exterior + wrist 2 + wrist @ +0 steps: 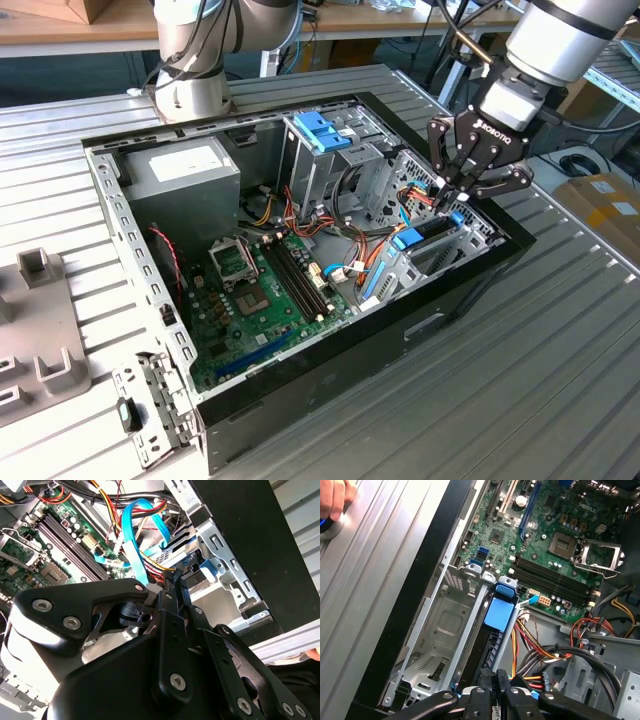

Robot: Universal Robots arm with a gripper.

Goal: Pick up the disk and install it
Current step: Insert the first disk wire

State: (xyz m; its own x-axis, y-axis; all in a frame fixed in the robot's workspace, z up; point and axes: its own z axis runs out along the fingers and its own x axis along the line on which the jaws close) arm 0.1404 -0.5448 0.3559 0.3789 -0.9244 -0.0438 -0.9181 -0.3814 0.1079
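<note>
Open black computer case (470, 290) lying on its side on a ribbed metal table (560, 370), seen from above in the exterior view. The case holds a green motherboard (262, 290) in its near-left part, a grey power supply (185, 178) at the far left, and a metal drive cage topped by a light-blue latch (322, 131) at the far middle; bundles of red, orange, yellow and light-blue cables (345, 250) run between them. At the exterior view's right end of the case stands a silver drive bay (440, 255), and the disk (428, 232) sits in it on edge, framed by its light-blue carrier rail. In the first wrist view the disk (492, 640) appears as a narrow dark slab between the bay's sheet-metal walls (440, 630), with a light-blue tab at the end nearest the motherboard (555, 540); its long axis runs along the bay, from that tab end back toward the gripper (494, 690). The gripper (458, 192) hangs directly over the far end of the disk, its black fingers (482, 700) drawn close together at the disk's upper edge; whether they actually clamp it cannot be told. In the second wrist view the gripper's linkage (170, 645) stands over the bay (220, 560) and blue cables (135, 535). A person's hand (335, 500) rests on the table outside the case.
</note>
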